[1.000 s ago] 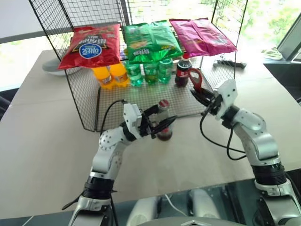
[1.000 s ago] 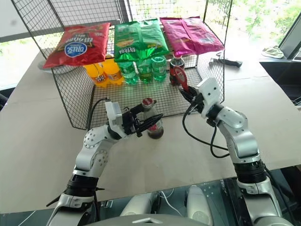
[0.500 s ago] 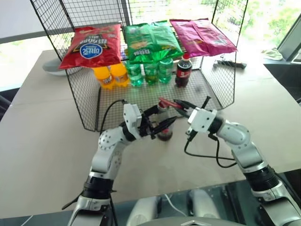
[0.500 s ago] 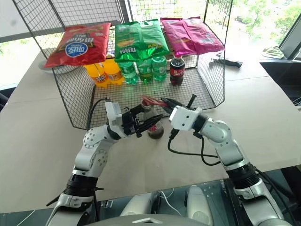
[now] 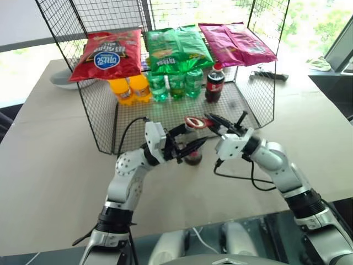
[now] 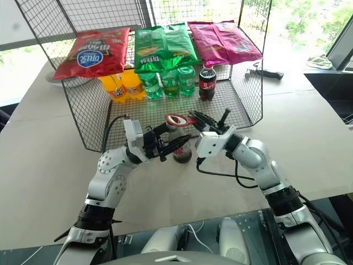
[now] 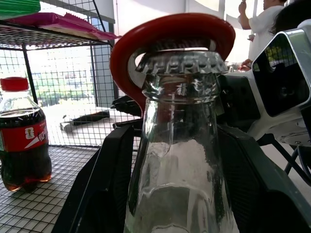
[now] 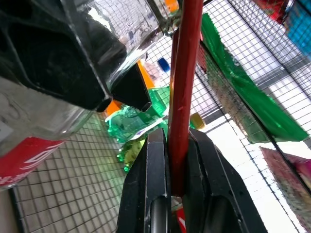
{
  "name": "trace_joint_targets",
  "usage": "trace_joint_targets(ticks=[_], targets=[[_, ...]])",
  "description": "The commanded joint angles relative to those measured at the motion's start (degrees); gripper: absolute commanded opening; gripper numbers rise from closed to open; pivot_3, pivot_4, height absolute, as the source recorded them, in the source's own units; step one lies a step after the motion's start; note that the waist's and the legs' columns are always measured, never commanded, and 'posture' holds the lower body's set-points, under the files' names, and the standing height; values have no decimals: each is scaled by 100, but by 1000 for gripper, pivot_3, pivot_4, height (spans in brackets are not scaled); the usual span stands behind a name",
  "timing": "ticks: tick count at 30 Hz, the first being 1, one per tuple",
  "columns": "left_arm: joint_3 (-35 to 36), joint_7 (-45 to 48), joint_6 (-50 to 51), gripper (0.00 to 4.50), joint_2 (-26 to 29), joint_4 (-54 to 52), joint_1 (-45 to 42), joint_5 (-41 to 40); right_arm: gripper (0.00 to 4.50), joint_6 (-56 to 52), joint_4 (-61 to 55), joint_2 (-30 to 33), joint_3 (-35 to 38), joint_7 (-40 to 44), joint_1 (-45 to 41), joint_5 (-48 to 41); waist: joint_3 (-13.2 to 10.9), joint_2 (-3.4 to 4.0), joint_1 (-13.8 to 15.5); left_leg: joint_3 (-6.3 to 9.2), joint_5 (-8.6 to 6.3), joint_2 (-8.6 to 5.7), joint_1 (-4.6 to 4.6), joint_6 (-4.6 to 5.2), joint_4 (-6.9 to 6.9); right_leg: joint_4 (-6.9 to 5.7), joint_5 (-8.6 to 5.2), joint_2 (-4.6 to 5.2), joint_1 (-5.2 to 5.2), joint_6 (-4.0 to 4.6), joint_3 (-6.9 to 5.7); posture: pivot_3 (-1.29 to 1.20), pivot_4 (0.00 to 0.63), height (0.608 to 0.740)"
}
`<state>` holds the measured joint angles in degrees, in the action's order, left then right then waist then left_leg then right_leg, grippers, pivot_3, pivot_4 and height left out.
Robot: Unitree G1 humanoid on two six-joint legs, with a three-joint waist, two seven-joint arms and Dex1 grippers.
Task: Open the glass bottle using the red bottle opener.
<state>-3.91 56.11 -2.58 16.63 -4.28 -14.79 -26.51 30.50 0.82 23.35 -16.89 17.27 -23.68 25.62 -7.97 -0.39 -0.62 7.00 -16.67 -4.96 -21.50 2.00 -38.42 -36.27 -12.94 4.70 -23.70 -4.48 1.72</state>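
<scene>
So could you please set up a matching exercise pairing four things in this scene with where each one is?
Things:
1. glass bottle
2. opener
3. plastic cola bottle
4. red chip bag

Places:
A. on the rack's top shelf
B. between the left fingers
C. standing on the rack's lower mesh
D. ring head over the bottle cap

Pairs: 1-B, 2-D, 3-C, 4-A

Left gripper (image 5: 187, 146) has its two black fingers spread around the glass bottle (image 5: 192, 144), which stands upright on the table (image 5: 49, 160) just in front of the wire rack (image 5: 99, 118). Right gripper (image 5: 216, 122) is clamped on the handle of the red bottle opener (image 5: 198, 122), and its ring-shaped head sits right at the bottle's cap. Behind them, on the rack floor, there's a dark plastic cola bottle (image 5: 214, 84) beside the green bottles (image 5: 175, 85) and orange bottles (image 5: 130, 90), under three snack bags (image 5: 176, 47).
</scene>
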Motion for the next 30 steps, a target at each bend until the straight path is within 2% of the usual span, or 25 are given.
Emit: trace_joint_targets(ticks=[1, 6, 14, 30], targets=[[-62, -23, 33, 2371, -34, -58, -80, 5, 0, 331, 67, 78, -302, -57, 34, 463, 0, 0, 0, -1, 0, 0, 0, 0, 0, 0, 0, 0, 0, 0, 1, 0, 150, 740], [-61, -21, 40, 2371, -30, -46, -79, 7, 0, 486, 124, 79, -356, -244, -61, 668, 0, 0, -2, -1, 0, 0, 1, 0, 0, 0, 0, 0, 1, 0, 2, 0, 150, 740], [-69, -23, 70, 2371, -25, -59, -66, 9, 0, 456, 59, 99, -389, -85, -235, 598, 0, 0, 0, -1, 0, 0, 2, 0, 0, -1, 0, -1, 1, 0, 3, 0, 150, 740], [-88, -16, 44, 2371, -54, 5, -77, 31, 0, 610, 130, 526, -145, 125, -672, 491, 0, 0, 4, -2, 0, 0, 1, 0, 0, 0, 0, 0, 1, 0, 3, 0, 150, 740]])
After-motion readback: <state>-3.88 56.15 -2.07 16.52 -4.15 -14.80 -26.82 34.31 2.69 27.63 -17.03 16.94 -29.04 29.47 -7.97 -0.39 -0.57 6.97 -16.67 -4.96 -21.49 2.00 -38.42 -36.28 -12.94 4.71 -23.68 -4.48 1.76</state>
